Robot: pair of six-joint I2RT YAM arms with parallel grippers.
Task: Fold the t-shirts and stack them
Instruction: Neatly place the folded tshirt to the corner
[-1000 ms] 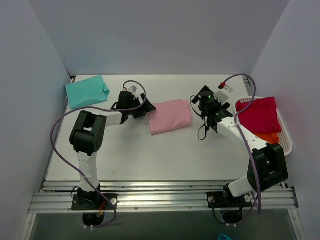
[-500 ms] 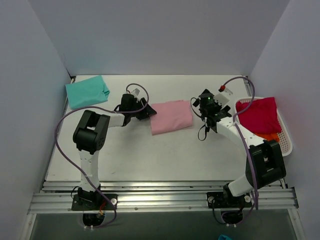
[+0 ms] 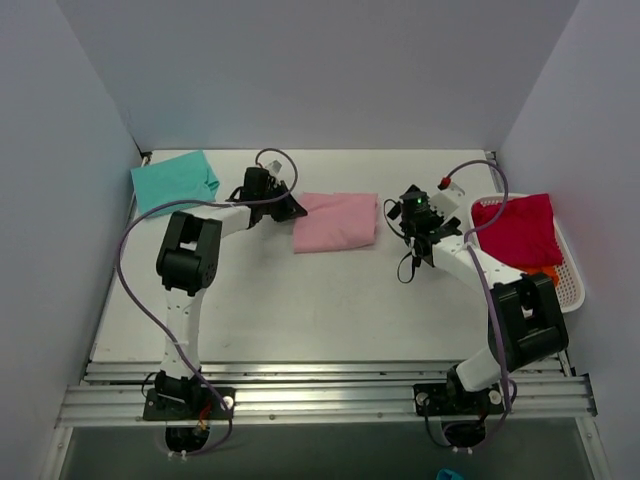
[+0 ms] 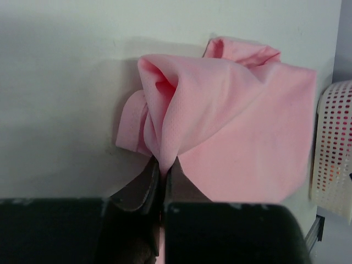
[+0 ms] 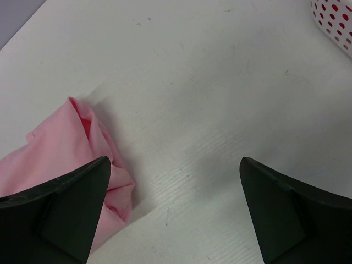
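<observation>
A folded light pink t-shirt [image 3: 336, 221] lies mid-table. My left gripper [image 3: 288, 209] is shut on its left edge; the left wrist view shows a pinched fold of the pink t-shirt [image 4: 220, 121] rising from between the two closed fingers [image 4: 142, 187]. My right gripper [image 3: 408, 212] stands open just right of the pink shirt, above bare table, with the pink t-shirt [image 5: 60, 159] at its left finger. A folded teal t-shirt [image 3: 175, 183] lies at the back left corner. A crimson red t-shirt [image 3: 518, 230] and a bit of orange t-shirt [image 3: 543, 272] lie in the basket.
The white mesh basket [image 3: 572, 275] stands at the table's right edge, its wall also seen as the basket [image 4: 333, 148] in the left wrist view. Grey walls close in the table at left, back and right. Purple cables loop over both arms.
The left gripper has closed on the pink shirt's left edge and pulled it back-left, bunching it. The right gripper drew slightly back from the shirt and stayed open.
</observation>
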